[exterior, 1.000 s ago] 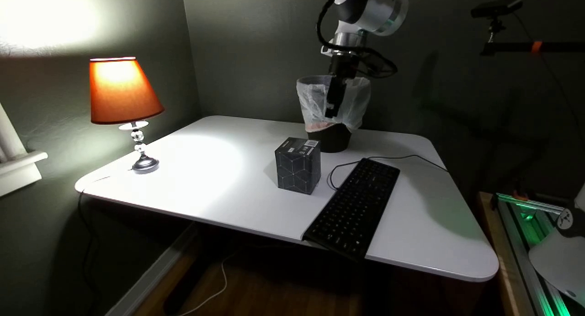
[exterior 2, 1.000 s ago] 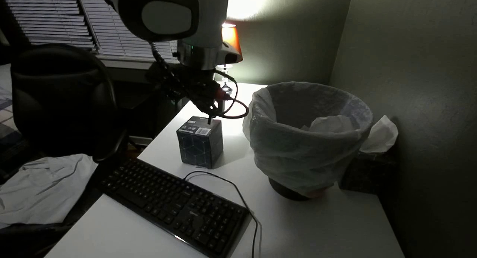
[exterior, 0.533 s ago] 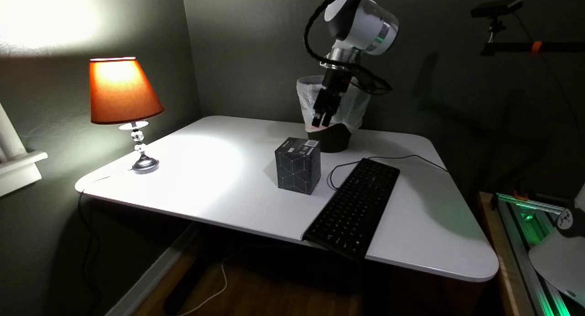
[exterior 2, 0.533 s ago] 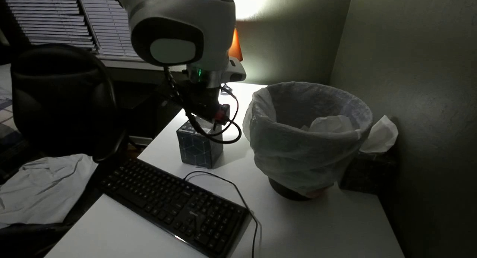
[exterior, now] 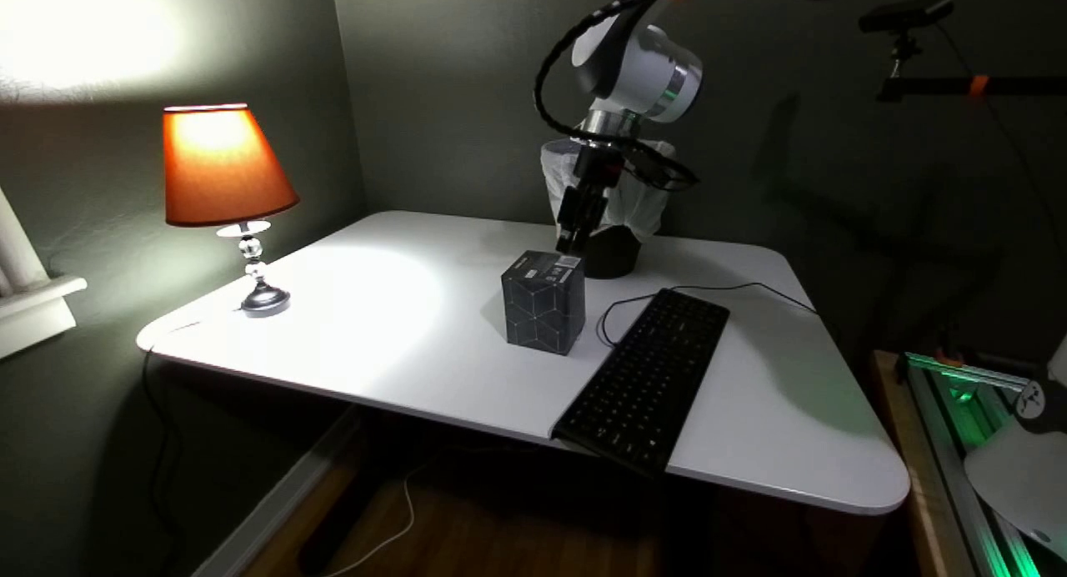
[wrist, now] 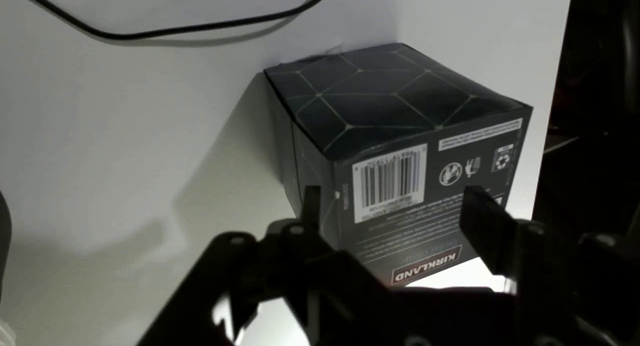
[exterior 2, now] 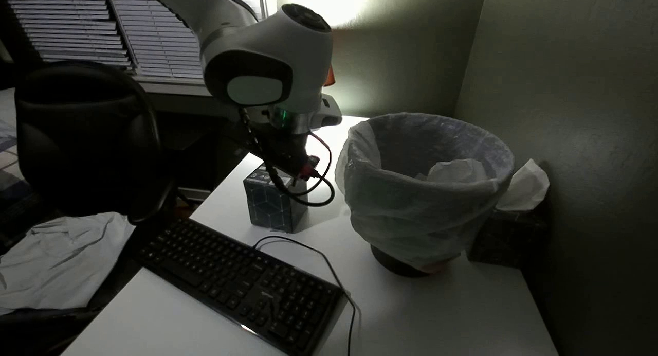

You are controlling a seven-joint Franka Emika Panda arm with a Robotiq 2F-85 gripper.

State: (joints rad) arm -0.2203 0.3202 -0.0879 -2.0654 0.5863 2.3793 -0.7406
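a white desk (exterior: 417, 343) with rounded corners carries much of what is here. the white-and-black robot arm (exterior 2: 267, 63) reaches down over it. in an exterior view a black office chair (exterior 2: 87, 135) stands beside the desk. on the desktop, a dark waste bin (exterior 2: 393, 263) wears a translucent liner (exterior 2: 421, 222) folded over its rim, with crumpled white material (exterior 2: 457, 171) inside. well apart from the bin, a lit lamp (exterior: 225, 177) with an orange shade stands near a corner. a black keyboard (exterior: 646, 377) lies at an angle, one end jutting past the desk's edge. between lamp and keyboard, much nearer the keyboard, a dark box (exterior: 542, 306) patterned with thin pale lines stands upright. the gripper (wrist: 393, 198) hangs tilted close to the box's top, its fingers (wrist: 311, 206) spread wide with nothing clasped; whether a fingertip touches the cardboard, i cannot tell. a thin black cable (wrist: 120, 36) curves across the desk, passing between box and keyboard. a barcode (wrist: 390, 181) and a small kirkland label (wrist: 426, 266) mark the box's top face.
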